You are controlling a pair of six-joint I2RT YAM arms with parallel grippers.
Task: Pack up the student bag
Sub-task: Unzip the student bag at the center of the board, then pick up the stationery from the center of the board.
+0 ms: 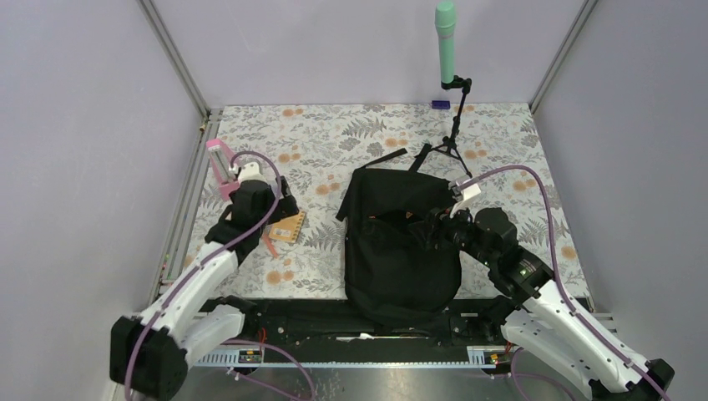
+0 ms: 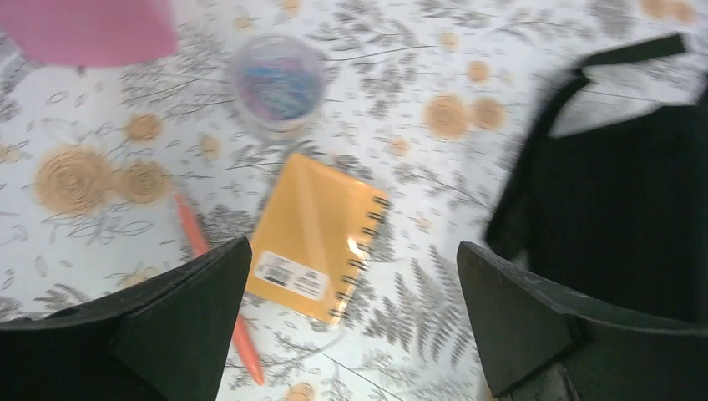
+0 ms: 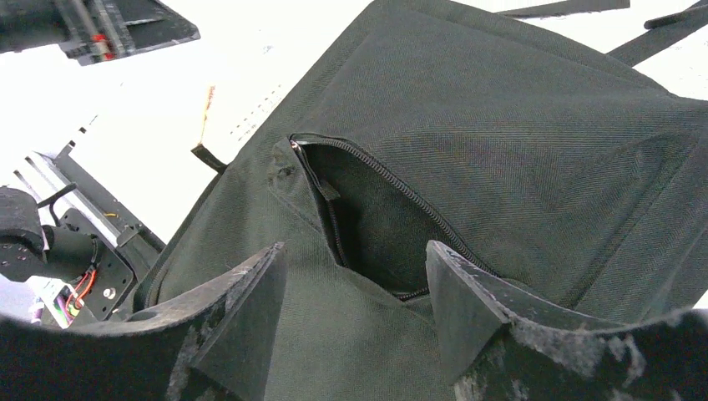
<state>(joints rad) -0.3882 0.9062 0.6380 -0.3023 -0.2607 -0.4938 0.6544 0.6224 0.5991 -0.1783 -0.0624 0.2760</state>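
The student bag lies flat in the middle of the table, black, with its straps toward the back. One zip pocket stands open and dark inside. My right gripper hovers over the bag's upper right part. In the right wrist view it is open, its fingers astride a fold of bag fabric just below the pocket mouth. My left gripper is open and empty above an orange spiral notebook, which also shows in the top view. An orange pen lies to the notebook's left.
A clear round tub of paper clips stands beyond the notebook. A pink object stands at the left. A green microphone on a black tripod stands behind the bag, with a small purple block by the back wall.
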